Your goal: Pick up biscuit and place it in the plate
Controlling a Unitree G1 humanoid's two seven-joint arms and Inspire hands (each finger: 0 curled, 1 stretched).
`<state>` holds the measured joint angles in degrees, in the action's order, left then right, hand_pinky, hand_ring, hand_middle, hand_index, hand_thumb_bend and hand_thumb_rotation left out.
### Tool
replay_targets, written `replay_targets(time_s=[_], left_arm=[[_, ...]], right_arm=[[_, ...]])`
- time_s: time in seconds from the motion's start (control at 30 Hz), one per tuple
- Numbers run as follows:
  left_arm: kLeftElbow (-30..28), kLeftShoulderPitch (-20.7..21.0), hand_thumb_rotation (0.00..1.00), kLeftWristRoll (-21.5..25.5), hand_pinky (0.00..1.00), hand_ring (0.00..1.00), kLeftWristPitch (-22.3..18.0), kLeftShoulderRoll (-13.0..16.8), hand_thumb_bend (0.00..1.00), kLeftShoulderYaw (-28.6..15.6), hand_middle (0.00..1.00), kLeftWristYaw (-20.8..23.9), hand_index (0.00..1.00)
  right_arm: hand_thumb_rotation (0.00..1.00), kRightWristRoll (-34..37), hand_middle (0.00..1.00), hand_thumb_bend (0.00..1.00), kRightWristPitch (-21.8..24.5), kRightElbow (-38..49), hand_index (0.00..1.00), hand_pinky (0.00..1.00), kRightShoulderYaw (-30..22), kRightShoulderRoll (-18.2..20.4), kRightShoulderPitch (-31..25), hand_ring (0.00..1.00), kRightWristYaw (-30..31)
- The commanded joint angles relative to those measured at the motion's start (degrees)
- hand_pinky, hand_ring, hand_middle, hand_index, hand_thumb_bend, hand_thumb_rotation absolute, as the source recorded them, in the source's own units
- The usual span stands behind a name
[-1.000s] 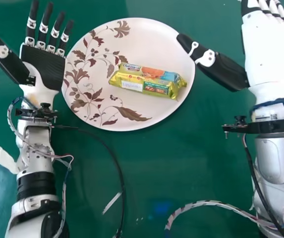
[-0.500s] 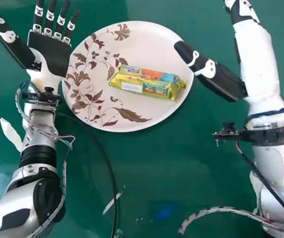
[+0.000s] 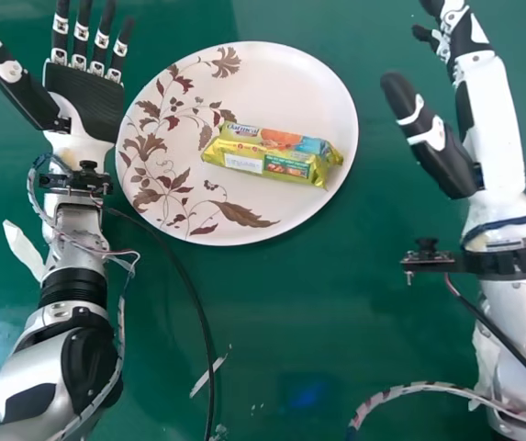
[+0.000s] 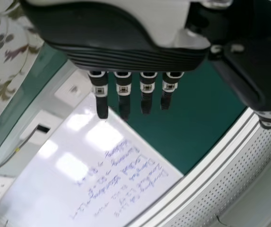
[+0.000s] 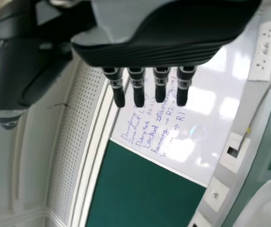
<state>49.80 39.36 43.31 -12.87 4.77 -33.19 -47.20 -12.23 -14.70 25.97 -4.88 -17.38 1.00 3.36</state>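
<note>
Yellow, orange and blue biscuit packet lying on a round white plate, both hands empty.
The packet rests slightly right of centre (brown leaf sprays decorate the plate's left half); the black-and-white left hand is wide open, fingers straight, beside the plate, and the matching right hand, apart from it, has its fingers extended, gripping nothing.

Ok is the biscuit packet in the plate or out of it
In. In the head view the biscuit packet lies within the rim of the plate, whose pale surface shows all around it.
</note>
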Motion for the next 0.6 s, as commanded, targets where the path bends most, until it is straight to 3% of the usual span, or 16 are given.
replay_targets(time_s=[0.0, 0.1, 0.23, 0.33, 0.57], left_arm=[[5.61, -6.98, 0.84, 0.43, 0.87, 0.94, 0.92, -4.71, 0.97, -1.21, 0.99, 0.63, 1.00], [5.49, -7.11, 0.87, -0.51, 0.81, 0.92, -0.61, -4.45, 0.99, -0.85, 0.98, 1.63, 1.00], [4.85, -7.25, 0.91, -0.19, 0.83, 0.92, -0.69, -4.50, 0.99, -1.55, 0.98, 2.82, 1.00], [3.96, -7.18, 0.92, 0.09, 0.84, 0.93, -0.44, -4.58, 1.00, -1.93, 0.99, 3.86, 1.00], [1.58, -6.76, 0.95, -1.63, 0.80, 0.91, -1.22, -3.73, 1.00, -1.35, 1.00, 7.94, 1.00]], right_arm=[[0.69, 2.10, 1.00, 1.00, -1.28, -0.48, 1.00, 0.99, -0.55, 0.81, -1.28, 1.00, 0.39], [0.71, 3.50, 1.00, 1.00, -1.88, -1.04, 1.00, 1.00, -0.75, 1.44, -1.98, 1.00, 0.06], [0.75, 6.62, 1.00, 1.00, -2.25, -1.84, 1.00, 1.00, -0.95, 2.42, -2.94, 1.00, 0.60], [0.72, 8.01, 0.99, 0.98, -2.37, -2.42, 1.00, 1.00, -1.03, 3.09, -3.70, 1.00, 0.51], [0.70, 10.81, 0.93, 0.88, -3.67, -4.44, 1.00, 0.96, -1.58, 3.64, -4.44, 1.00, 1.26]])
